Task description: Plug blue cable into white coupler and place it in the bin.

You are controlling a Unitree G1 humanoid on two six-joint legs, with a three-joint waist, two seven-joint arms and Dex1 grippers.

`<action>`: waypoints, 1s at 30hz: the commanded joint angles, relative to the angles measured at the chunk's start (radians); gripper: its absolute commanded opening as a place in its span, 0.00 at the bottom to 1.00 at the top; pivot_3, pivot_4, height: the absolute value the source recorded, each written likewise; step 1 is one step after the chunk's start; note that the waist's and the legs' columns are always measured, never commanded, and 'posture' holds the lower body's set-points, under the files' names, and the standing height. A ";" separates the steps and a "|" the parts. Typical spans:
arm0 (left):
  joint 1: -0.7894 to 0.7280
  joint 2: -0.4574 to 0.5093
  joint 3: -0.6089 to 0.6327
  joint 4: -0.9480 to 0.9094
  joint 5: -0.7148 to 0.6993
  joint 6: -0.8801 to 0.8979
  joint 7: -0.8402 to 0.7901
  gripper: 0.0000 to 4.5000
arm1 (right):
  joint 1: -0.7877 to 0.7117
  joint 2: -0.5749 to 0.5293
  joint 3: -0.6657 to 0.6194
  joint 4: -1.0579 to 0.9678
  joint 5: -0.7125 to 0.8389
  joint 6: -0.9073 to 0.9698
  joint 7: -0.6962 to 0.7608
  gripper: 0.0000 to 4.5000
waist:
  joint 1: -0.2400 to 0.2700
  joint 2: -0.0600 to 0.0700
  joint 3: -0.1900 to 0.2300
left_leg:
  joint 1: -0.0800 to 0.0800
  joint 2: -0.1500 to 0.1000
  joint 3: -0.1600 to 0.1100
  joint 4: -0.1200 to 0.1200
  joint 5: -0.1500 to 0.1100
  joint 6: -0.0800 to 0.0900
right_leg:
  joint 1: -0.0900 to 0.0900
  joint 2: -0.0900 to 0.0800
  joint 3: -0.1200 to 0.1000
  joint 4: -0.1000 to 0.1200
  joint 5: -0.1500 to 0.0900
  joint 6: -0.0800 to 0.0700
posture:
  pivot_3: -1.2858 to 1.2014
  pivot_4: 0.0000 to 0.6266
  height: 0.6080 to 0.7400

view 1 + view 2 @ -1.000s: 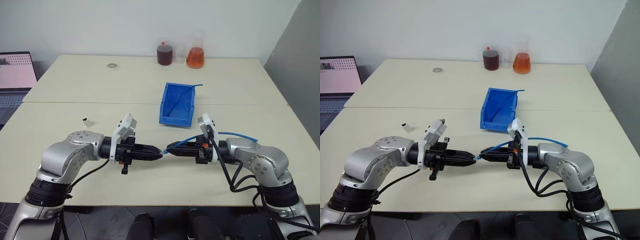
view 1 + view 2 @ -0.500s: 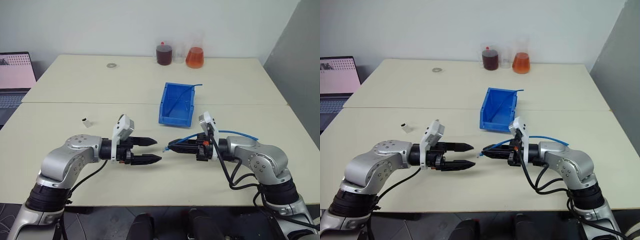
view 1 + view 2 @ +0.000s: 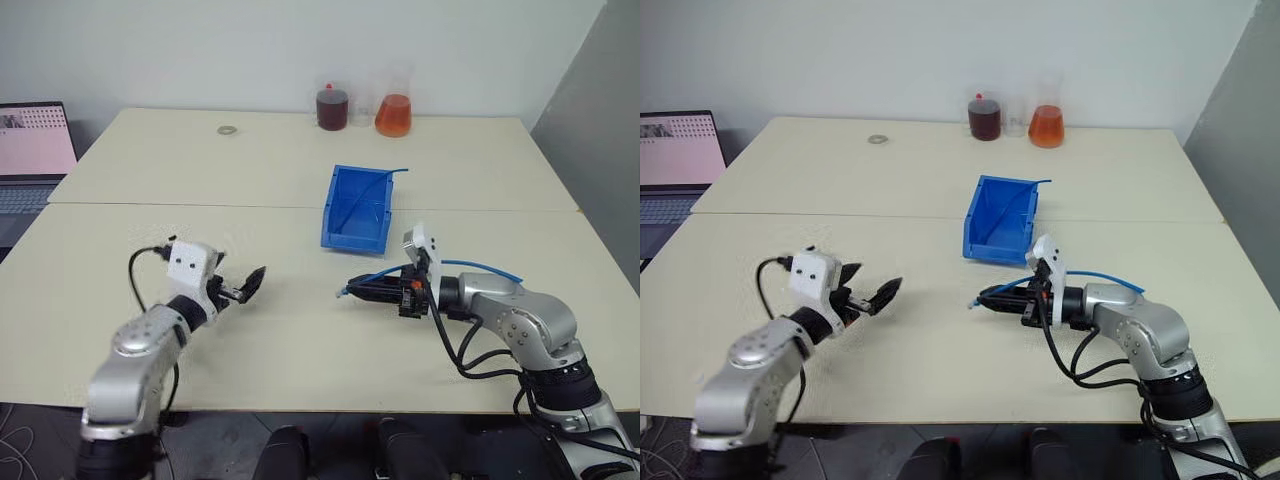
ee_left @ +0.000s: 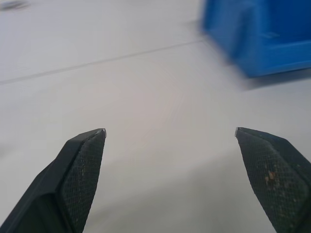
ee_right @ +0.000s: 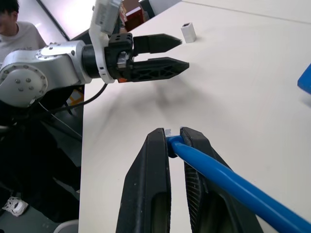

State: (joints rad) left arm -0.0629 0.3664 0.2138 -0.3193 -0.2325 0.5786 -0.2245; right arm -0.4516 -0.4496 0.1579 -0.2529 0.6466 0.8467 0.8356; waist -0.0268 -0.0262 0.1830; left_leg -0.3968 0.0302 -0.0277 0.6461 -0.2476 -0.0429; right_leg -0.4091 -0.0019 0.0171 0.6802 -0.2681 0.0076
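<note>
No text, label, brand, number or sign can be read on anything on the table.

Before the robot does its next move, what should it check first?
1. Right gripper shut on the blue cable near its plug end: ok.
2. Left gripper open and empty, ready to pick something up: ok.
3. White coupler lying free on the table, apart from both grippers: ok.
4. Cable plugged into the coupler: not ok, they are not joined yet.
5. Bin upright on the table with its open top free: ok.
6. Plug turned the right way for the coupler: cannot tell.
</note>
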 commanded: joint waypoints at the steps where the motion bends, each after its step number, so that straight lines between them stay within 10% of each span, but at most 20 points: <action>1: -0.069 -0.078 0.076 -0.022 0.080 0.076 0.234 1.00 | -0.013 0.005 0.001 -0.012 -0.003 -0.026 0.015 0.02 | 0.001 0.000 0.000 | 0.000 0.000 0.000 0.000 0.000 0.000 | 0.000 0.000 0.000 0.000 0.000 0.000 | 0.52 0.24 1.00; 12: -0.366 -0.079 0.198 0.230 0.110 0.350 0.405 1.00 | -0.039 0.007 0.004 -0.002 0.001 -0.027 0.019 0.02 | -0.002 -0.001 0.000 | 0.000 -0.002 -0.001 0.001 0.000 0.000 | 0.001 0.005 -0.001 0.000 0.001 0.001 | 0.52 0.24 1.00; 30: -0.558 0.023 0.205 0.607 0.104 0.214 0.330 1.00 | -0.024 0.007 -0.010 -0.031 0.014 -0.019 -0.009 0.02 | -0.001 -0.003 0.000 | 0.000 -0.002 -0.001 0.000 0.000 -0.001 | 0.001 0.002 -0.002 0.000 0.001 0.001 | 0.52 0.24 1.00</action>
State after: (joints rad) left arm -0.6002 0.3728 0.4311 0.2839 -0.1344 0.8251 0.1069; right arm -0.4708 -0.4408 0.1757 -0.2382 0.6469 0.8356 0.8259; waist -0.0276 -0.0287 0.1830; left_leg -0.3966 0.0282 -0.0286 0.6463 -0.2473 -0.0434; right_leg -0.4082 0.0004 0.0154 0.6804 -0.2669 0.0087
